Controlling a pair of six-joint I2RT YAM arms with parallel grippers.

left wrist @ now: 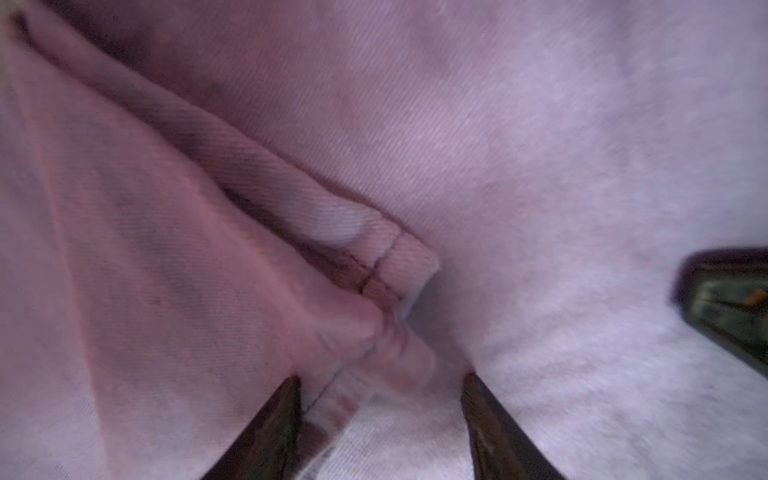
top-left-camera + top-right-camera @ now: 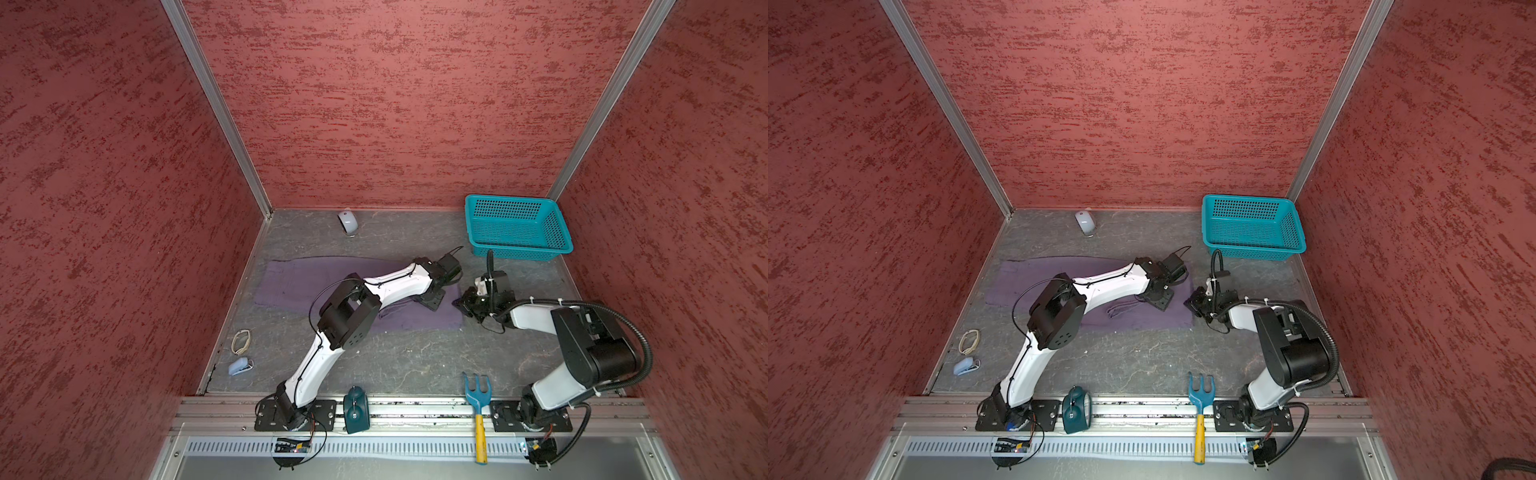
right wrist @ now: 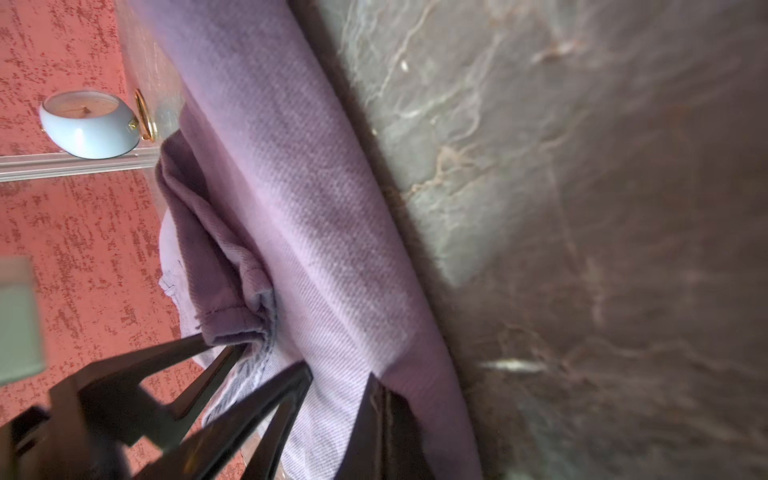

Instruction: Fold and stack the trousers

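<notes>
Nine o'clock edge of grey marbled tabletop (image 2: 395, 365): beige rubber-band loop (image 2: 241, 340), small pale blue clip-like object (image 2: 240, 367) just toward six o'clock of it.

Nine o'clock through centre: soft purple-grey cloth trousers (image 2: 291, 282), flat in one long band, one end near the nine o'clock edge, other end just past centre toward three o'clock. Not yet folded small.

Centre: left gripper (image 1: 380, 376), low over the three o'clock end of the trousers. Fingers (image 1: 286, 415) spread, straddling a raised stitched hem (image 1: 390, 253); contact with cloth not clear in the left wrist view.

Just toward three o'clock of that: right gripper (image 3: 340, 374) at the cloth's outer edge. Fingers (image 3: 374, 415) pressed together, apparently pinching the rolled edge; cloth visible between the tips in the right wrist view.

One o'clock corner: teal perforated plastic basket (image 2: 517, 228), apart from the trousers.

Step in hand, as judged: straightening the turned-over hem toward nine o'clock while the right gripper holds this end. Seat the left fingertips either side of the hem and take only the turned-over top, not the layers beneath. Keep the right pinch still on the edge; with the left alone, draw the hem toward nine o'clock and lay it flat.
</notes>
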